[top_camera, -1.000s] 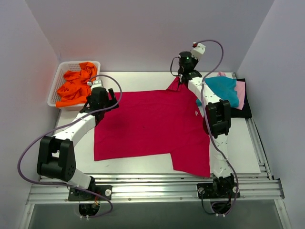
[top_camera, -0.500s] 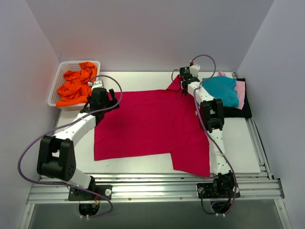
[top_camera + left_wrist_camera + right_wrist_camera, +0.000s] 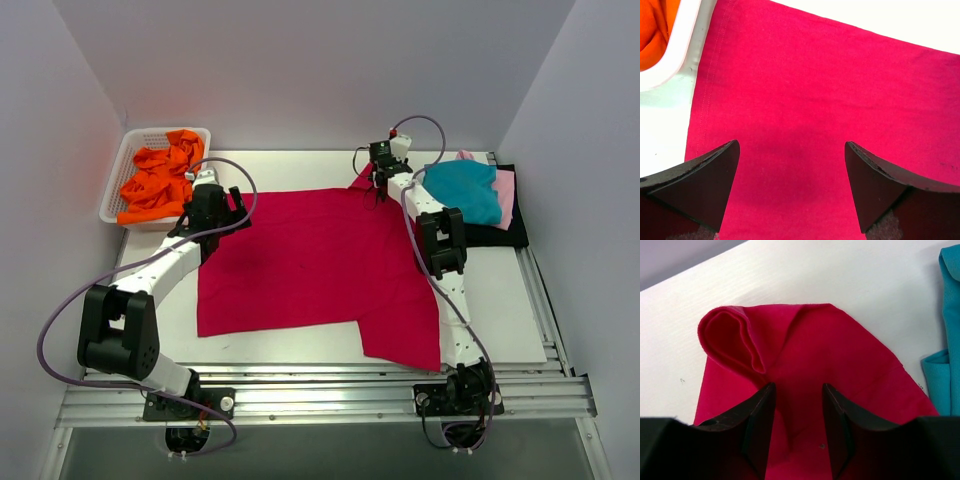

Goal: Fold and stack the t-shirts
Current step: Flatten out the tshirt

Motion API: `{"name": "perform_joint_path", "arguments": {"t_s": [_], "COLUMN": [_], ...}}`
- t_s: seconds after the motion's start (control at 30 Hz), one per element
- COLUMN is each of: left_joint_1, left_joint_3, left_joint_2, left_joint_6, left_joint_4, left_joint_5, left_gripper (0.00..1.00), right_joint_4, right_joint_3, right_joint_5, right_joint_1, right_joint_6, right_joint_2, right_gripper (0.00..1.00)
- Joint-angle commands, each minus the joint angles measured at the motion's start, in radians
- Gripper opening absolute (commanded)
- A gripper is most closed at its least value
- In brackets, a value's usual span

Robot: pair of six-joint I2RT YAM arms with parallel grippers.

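My right arm hides part of the crimson t-shirt's right edge in the top view, and the black t-shirt shows only as a strip under the teal t-shirt. The crimson t-shirt lies flat mid-table. The left gripper, spread wide, hovers over its 10 o'clock corner. The right gripper sits narrow at the curled 1 o'clock sleeve, with cloth between the fingers; I cannot tell whether it pinches.

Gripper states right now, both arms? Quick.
Left gripper: open, jaws wide above the crimson t-shirt, holding nothing.
Right gripper: jaws narrowly apart over the shirt's sleeve; whether it grips cannot be told.
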Motion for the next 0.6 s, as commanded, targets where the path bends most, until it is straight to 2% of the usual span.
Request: {"name": "perform_joint_path", "arguments": {"t_s": [0.0, 0.57], "left_joint_1": [-0.004, -0.004], "left_joint_3": [0.003, 0.006], "left_joint_2": [-0.008, 0.006], "left_joint_6": [0.001, 0.001], "left_joint_4": [0.053, 0.054], "left_joint_5": [0.008, 0.007], "left_gripper": [0.95, 0.95], "right_joint_4": [-0.011, -0.01], "right_joint_3": [0.007, 0.041], "right_joint_5": [0.024, 0.023], "right_joint_1": [0.016, 0.066], "right_joint_6": [0.0, -0.008], "right_joint_2": [-0.06, -0.046], "right_gripper": [0.37, 0.35]}}
